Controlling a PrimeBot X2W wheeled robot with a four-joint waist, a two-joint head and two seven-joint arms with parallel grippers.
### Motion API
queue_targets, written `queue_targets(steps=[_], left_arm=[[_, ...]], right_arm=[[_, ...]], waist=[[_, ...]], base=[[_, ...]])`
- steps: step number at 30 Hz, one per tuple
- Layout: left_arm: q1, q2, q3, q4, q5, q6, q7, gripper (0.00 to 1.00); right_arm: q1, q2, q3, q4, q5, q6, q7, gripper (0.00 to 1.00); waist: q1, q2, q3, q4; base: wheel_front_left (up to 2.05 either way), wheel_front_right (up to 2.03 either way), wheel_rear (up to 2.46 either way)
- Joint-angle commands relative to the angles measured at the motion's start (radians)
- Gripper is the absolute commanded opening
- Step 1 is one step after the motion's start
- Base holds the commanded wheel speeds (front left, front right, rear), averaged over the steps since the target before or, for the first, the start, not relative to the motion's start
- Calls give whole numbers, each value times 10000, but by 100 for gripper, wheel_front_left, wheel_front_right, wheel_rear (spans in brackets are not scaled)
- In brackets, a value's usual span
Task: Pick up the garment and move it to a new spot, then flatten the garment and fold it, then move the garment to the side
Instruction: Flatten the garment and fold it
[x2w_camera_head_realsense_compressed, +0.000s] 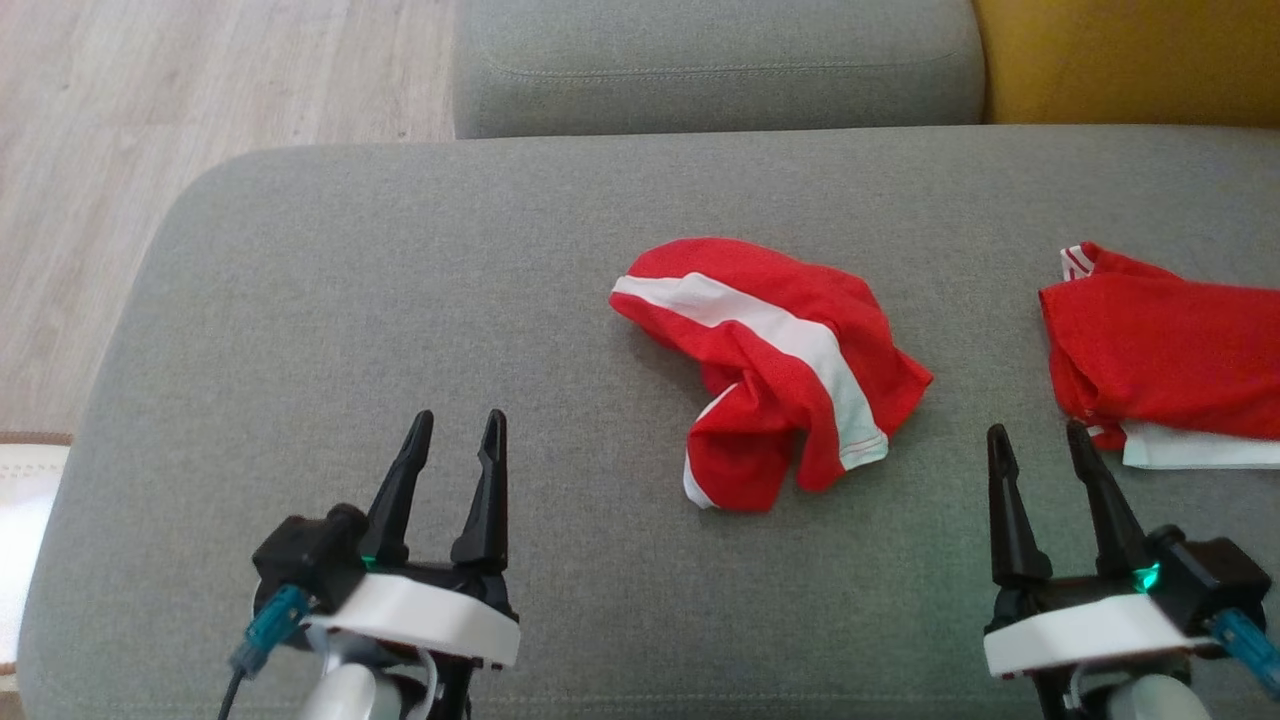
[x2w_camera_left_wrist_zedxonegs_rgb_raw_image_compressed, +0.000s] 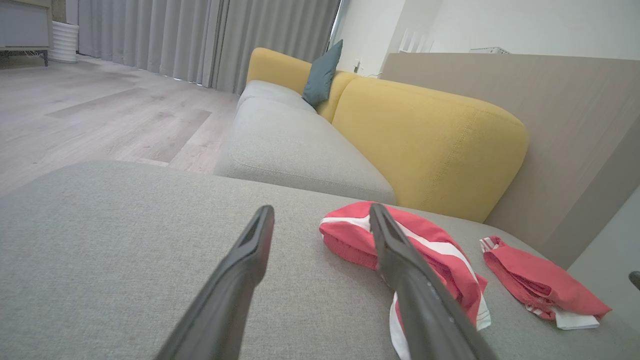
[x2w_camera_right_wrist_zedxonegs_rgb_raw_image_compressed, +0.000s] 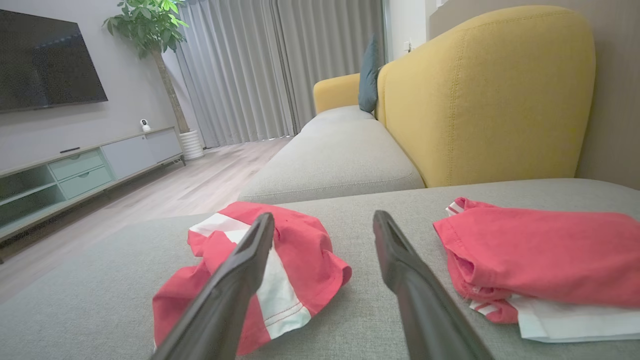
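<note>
— Where is the crumpled red fabric garment with the white stripe seen?
— Laid mid grey upholstered seat cushion, untouched; both arms' jaws are spread (nothing pinched).

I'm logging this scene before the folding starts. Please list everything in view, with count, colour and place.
crumpled garment: one, red with a white stripe, middle of the near seat
second garment: one, red with white, right edge of that seat, apart from the first
near seat: one, grey, under both garments
far seat: one, grey, beyond it
backrest: two sections, yellow, along the far seat
pillow: one, teal, against the backrest
floor: pale wood, left of the seats
curtains: grey, far wall
television: one, black, on the wall
plant: one, green, beside the curtains
left gripper: dark fingers, open, holding nothing
right gripper: dark fingers, open, holding nothing
</note>
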Motion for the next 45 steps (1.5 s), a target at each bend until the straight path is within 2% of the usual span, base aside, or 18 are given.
queue_targets(steps=[1, 9, 15, 24, 32, 37, 41, 42, 43, 45], left_arm=[[-428, 22, 268, -372, -53, 36, -53, 100], [-564, 22, 153, -348, -38, 16, -53, 100], [-823, 22, -35, -327, -12, -26, -53, 100], [-1330, 22, -158, -223, 14, -121, -53, 100], [-1618, 22, -204, -156, 20, -177, -53, 100], [-1722, 22, -298, -108, 65, -157, -53, 100], [-1762, 22, -364, -97, 63, -141, -53, 100], [-1774, 22, -373, -93, 61, -136, -53, 100], [-1783, 22, -371, -83, 64, -133, -53, 100], [-1779, 22, -340, -61, 73, -123, -53, 100]], right_arm=[[-347, -44, 202, -276, 50, -7, -149, 100], [-554, -44, 382, 270, -455, -7, 252, 100], [-1503, -44, 672, 1700, -1296, -7, 967, 100], [-3179, -245, 557, 3779, -2248, -7, 1375, 100], [-3972, -551, 947, 5038, -2197, -7, 1260, 100], [-4166, -705, 1651, 5510, -2159, -7, 1113, 100], [-4244, -756, 1840, 5804, -2111, -7, 1119, 100], [-4271, -769, 1941, 5924, -2100, -7, 1165, 53], [-4298, -781, 2022, 6033, -2079, -7, 1200, 0], [-4329, -796, 2128, 6203, -2013, -7, 1210, 0]], waist=[[0, 0, 1, 1], [0, 0, 99, 207], [0, 0, 659, 695], [0, 0, 1718, 1279], [0, 0, 2108, 1462], [0, 0, 2163, 1493], [0, 0, 2173, 1503], [0, 0, 2168, 1507], [0, 0, 2154, 1504], [0, 0, 2106, 1476]], base=[[0, 0, 0], [0, 0, 0], [0, 0, 0], [0, 0, 0], [0, 0, 0], [0, 0, 0], [0, 0, 0], [0, 0, 0], [0, 0, 0], [0, 0, 0]])
